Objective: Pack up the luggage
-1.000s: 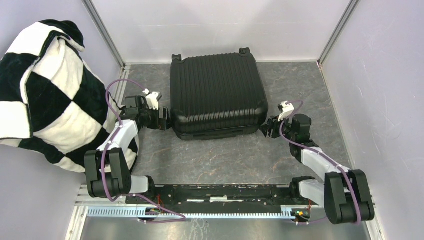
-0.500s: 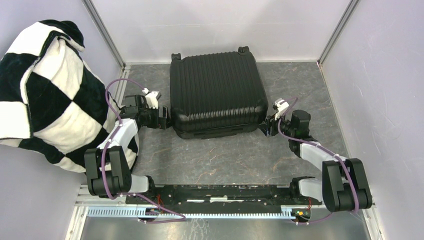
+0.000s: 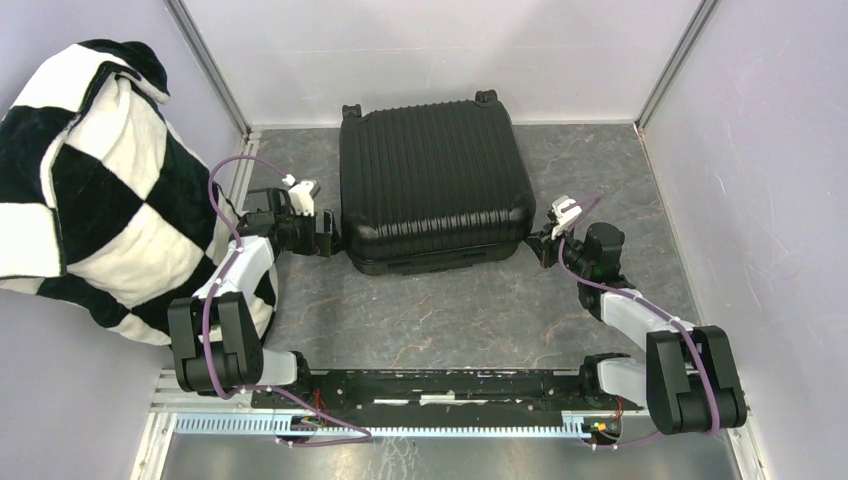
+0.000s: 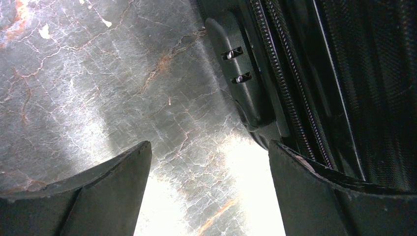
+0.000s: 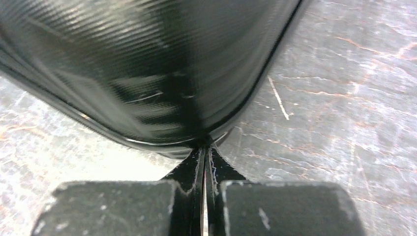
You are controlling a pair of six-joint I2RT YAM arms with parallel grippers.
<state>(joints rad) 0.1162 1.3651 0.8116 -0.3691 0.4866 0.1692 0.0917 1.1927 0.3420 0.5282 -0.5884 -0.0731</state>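
Note:
The luggage (image 3: 432, 185) is a black ribbed hard-shell suitcase lying flat and closed in the middle of the floor, wheels toward the back wall. My left gripper (image 3: 328, 238) sits at its near-left corner, open; in the left wrist view its gripper (image 4: 209, 147) frames bare floor, with the luggage's zipper edge (image 4: 285, 98) by the right finger. My right gripper (image 3: 540, 250) is at the near-right corner, shut. In the right wrist view its gripper (image 5: 205, 145) has the tips pressed together right against the luggage's lower rim (image 5: 147, 64); nothing shows between them.
A black-and-white checkered blanket (image 3: 90, 180) hangs bulky over the left wall and drapes down beside the left arm. Grey marbled floor (image 3: 450, 310) lies between the luggage and the arm bases. Walls close in on three sides.
My right gripper's jaws have closed and it has edged in to the luggage's near-right corner. The left arm and gripper have stayed put.

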